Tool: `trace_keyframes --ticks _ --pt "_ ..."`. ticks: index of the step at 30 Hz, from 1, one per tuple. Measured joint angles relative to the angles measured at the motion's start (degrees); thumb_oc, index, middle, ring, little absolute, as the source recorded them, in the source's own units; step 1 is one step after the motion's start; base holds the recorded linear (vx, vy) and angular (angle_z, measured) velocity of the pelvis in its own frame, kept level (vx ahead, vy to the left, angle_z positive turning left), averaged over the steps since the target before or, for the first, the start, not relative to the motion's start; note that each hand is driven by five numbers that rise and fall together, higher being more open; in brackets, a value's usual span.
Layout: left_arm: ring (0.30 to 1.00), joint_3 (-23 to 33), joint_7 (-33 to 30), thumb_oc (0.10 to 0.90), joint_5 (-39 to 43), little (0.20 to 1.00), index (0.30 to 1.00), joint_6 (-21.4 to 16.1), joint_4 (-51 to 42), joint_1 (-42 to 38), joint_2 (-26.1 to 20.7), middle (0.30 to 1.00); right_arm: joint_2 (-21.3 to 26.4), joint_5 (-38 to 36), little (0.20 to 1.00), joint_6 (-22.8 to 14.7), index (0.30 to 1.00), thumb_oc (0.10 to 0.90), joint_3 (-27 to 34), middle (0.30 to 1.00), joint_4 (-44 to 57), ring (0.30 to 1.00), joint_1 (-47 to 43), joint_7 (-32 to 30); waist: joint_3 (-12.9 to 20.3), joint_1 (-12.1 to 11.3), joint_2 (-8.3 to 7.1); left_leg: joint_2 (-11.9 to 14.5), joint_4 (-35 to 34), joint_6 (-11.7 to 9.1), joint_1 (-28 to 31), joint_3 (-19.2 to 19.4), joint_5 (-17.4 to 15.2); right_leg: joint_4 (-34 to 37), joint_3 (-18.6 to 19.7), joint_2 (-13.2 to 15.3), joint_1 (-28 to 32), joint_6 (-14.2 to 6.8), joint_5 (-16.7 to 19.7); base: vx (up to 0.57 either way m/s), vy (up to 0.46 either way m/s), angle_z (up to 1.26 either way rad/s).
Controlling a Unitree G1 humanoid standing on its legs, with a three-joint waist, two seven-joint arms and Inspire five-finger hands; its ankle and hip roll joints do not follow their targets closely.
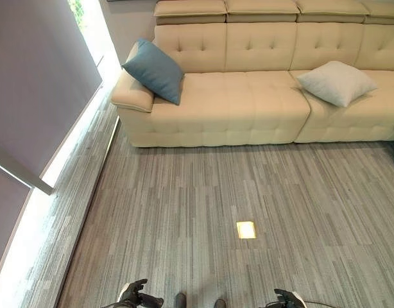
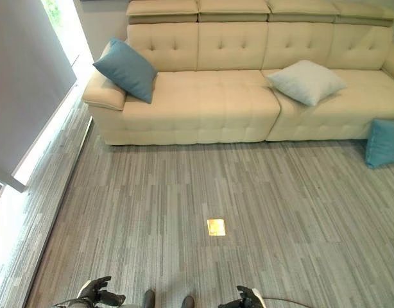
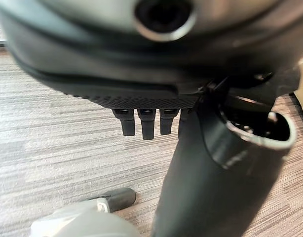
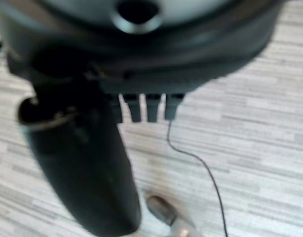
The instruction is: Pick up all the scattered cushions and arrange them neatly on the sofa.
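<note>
A cream sofa (image 1: 248, 102) runs along the far side. A dark blue cushion (image 1: 155, 69) leans upright on its left armrest. On the seat further right a pale grey cushion (image 1: 336, 82) lies flat. A teal cushion (image 2: 384, 142) stands on the floor at the far right, against the sofa's front. My left hand (image 1: 136, 296) and right hand (image 1: 287, 298) hang low at the near edge, far from all three cushions. In the wrist views the left hand (image 3: 141, 59) and the right hand (image 4: 141, 54) have straight fingers and hold nothing above the floor.
Grey striped carpet (image 1: 203, 192) spreads between me and the sofa. A small yellow floor plate (image 1: 246, 229) is set into it. A grey wall panel (image 1: 36, 96) and a bright window strip run along the left side.
</note>
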State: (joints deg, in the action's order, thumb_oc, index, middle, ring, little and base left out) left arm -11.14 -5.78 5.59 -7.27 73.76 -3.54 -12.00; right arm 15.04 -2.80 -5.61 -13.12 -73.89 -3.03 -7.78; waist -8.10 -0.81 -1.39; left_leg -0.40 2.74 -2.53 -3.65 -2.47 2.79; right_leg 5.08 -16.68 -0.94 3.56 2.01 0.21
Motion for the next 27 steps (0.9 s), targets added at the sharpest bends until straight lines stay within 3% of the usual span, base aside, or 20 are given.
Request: trace_keyframes --ticks 1,2,3,5,8,12,13,14,15,16,19,21,22,24,25,27 --pt "0.9 0.0 0.0 0.8 0.0 0.9 0.9 0.0 0.0 0.0 0.0 0.9 0.0 0.0 0.9 0.0 0.9 0.8 0.0 0.9 0.0 0.9 0.0 0.0 0.0 0.0 0.0 0.0 0.0 0.0 0.0 0.0 0.0 0.0 0.0 0.0 0.0 0.0 0.0 0.06 0.059 0.77" --pt "0.9 0.0 0.0 0.8 0.0 0.9 0.9 -0.1 0.2 -1.4 0.0 0.9 0.0 0.0 0.9 0.0 0.9 0.8 -0.3 0.9 -0.1 0.9 1.0 -0.1 -0.5 0.4 -0.83 0.8 2.8 0.4 -2.3 6.8 -1.4 0.2 -3.9 0.6 0.1 1.2 0.0 0.08 0.12 0.75" --pt "0.9 -0.1 0.0 0.8 0.0 0.9 0.9 -0.1 0.1 -1.5 0.0 0.9 0.0 0.0 0.9 0.1 0.9 0.8 -0.4 0.9 -0.1 0.9 1.1 -0.1 -0.6 0.5 -0.99 1.1 2.8 0.3 -2.4 7.2 -1.4 0.0 -3.9 0.6 0.0 1.6 -0.3 0.1 0.136 0.81" --pt "0.9 0.2 -0.1 0.8 0.0 0.9 0.9 -0.2 0.2 -1.4 -0.1 0.9 0.0 0.0 0.9 0.0 0.9 0.8 -0.1 0.9 0.1 0.9 1.0 -0.2 -0.8 0.5 -1.16 2.0 2.0 1.5 -2.7 10.2 -2.1 0.2 -5.8 1.2 -0.2 0.2 -0.6 0.15 0.164 0.38" --pt "0.9 0.3 -0.1 0.8 0.0 0.9 0.9 -0.1 0.4 -0.9 -0.1 0.9 -0.1 0.0 0.9 0.3 0.9 0.8 0.0 0.9 -0.1 0.9 1.0 -0.5 -0.3 0.4 -0.43 2.1 -3.1 2.1 -0.2 10.6 -0.4 -0.5 -5.5 1.1 -0.5 -1.2 -1.1 0.18 0.169 0.09" --pt "0.9 0.7 -0.1 0.8 0.0 0.9 0.9 0.0 0.7 -0.3 -0.2 0.9 -0.8 0.3 0.9 0.3 0.9 0.8 0.0 0.9 0.1 0.9 -0.2 -0.5 0.0 -0.1 -0.78 0.0 -5.5 4.1 3.0 11.4 -0.9 -4.8 -3.4 3.4 -1.1 -3.0 -2.5 0.17 0.22 -0.08" --pt "0.9 0.7 0.0 0.8 0.0 0.9 0.9 0.0 1.5 -0.3 -0.2 0.9 -0.9 0.3 0.9 0.4 0.9 0.8 0.0 0.9 0.1 0.9 -0.7 -0.5 0.2 -0.2 -0.42 -0.1 -6.4 4.4 3.5 11.6 -0.9 -7.3 -3.2 4.0 -2.2 -3.3 -3.3 0.14 0.234 -0.14" --pt "0.9 0.5 -0.1 0.8 -0.1 0.9 0.9 0.2 2.7 -0.9 0.0 0.9 -0.9 0.3 0.9 0.6 0.9 0.8 0.0 0.9 0.5 0.9 -1.5 -0.5 0.4 0.2 0.8 0.3 -7.7 5.4 4.8 11.8 -0.5 -17.2 -3.0 5.7 -6.1 -4.7 -6.2 0.15 0.212 -0.02" --pt "0.9 0.5 -0.1 0.8 -0.1 0.9 0.9 0.2 2.6 -0.9 -0.2 0.9 -1.0 0.4 0.9 0.6 0.9 0.8 -0.2 0.9 0.8 0.9 -1.6 -0.5 0.5 0.2 0.92 0.1 -7.7 5.7 5.0 11.4 -0.7 -21.7 -2.8 6.7 -8.0 -5.3 -7.1 0.16 0.184 0.18" --pt "0.9 0.4 -0.2 0.8 -0.1 0.9 0.9 0.1 2.6 -1.0 -0.5 0.9 -1.0 0.3 0.9 0.5 0.9 0.8 -0.5 0.9 1.1 0.9 -1.5 -0.6 0.5 0.2 0.73 -0.5 -7.4 6.6 5.9 10.9 -1.4 -29.6 -1.2 8.6 -10.5 -6.4 -8.1 0.19 0.149 0.29" --pt "0.9 0.4 -0.4 0.8 0.0 0.9 0.9 0.1 2.4 -1.0 -1.9 0.9 -1.1 0.5 0.9 0.5 0.9 0.8 -1.6 0.9 1.1 0.9 -1.8 -1.1 1.2 0.2 -0.13 -1.6 -7.2 8.3 7.6 9.0 -2.5 -39.8 2.4 10.6 -14.7 -7.1 -9.8 0.21 0.048 0.35" --pt "0.9 0.4 -0.8 0.8 0.0 0.9 0.9 0.2 2.4 -1.2 -2.1 0.9 -1.2 0.8 0.9 0.2 0.9 0.8 -1.9 0.9 1.3 0.9 -2.2 -1.1 0.9 0.3 0.36 -1.3 -7.5 9.7 8.8 7.1 -3.7 -37.6 4.9 8.6 -16.3 -6.9 -10.1 0.29 -0.018 0.33" --pt "0.9 0.5 -1.0 0.8 0.0 0.9 0.9 0.2 2.6 -1.2 -2.0 0.9 -1.2 0.8 0.9 0.0 0.9 0.8 -2.1 0.9 1.4 0.9 -2.4 -1.1 0.8 0.6 0.53 -0.7 -7.8 8.9 9.3 6.8 -3.2 -33.8 5.6 7.6 -16.4 -6.6 -10.4 0.25 -0.049 0.33" --pt "0.9 0.4 -1.1 0.8 0.0 0.9 0.9 0.2 2.7 -1.1 -1.9 0.9 -1.1 0.8 0.9 -0.1 0.9 0.8 -2.1 0.9 2.8 0.9 -2.6 -1.0 0.6 1.3 0.52 -0.5 -7.8 9.3 10.0 6.0 -4.1 -27.7 6.0 6.1 -19.4 -5.8 -9.4 0.29 -0.062 0.24" --pt "0.9 0.5 -1.1 0.8 0.0 0.9 0.9 0.2 3.1 -1.2 -1.8 0.9 -1.2 0.9 0.9 -0.1 0.9 0.8 -2.2 0.9 2.9 0.9 -3.1 -1.0 0.6 1.8 0.43 -0.2 -7.8 9.5 10.2 5.7 -4.9 -23.7 6.7 5.3 -20.4 -6.3 -7.9 0.26 -0.057 0.11" --pt "0.9 0.5 -1.0 0.8 0.0 0.9 0.9 0.2 4.1 -1.2 -1.6 0.9 -1.3 0.9 0.9 -0.1 0.9 0.8 -2.2 0.9 2.8 0.9 -3.4 -1.0 0.4 2.1 -0.4 -0.4 -7.8 7.3 11.6 4.9 -5.5 -15.2 5.7 5.3 -20.6 -7.4 -2.3 0.22 -0.07 0.31"
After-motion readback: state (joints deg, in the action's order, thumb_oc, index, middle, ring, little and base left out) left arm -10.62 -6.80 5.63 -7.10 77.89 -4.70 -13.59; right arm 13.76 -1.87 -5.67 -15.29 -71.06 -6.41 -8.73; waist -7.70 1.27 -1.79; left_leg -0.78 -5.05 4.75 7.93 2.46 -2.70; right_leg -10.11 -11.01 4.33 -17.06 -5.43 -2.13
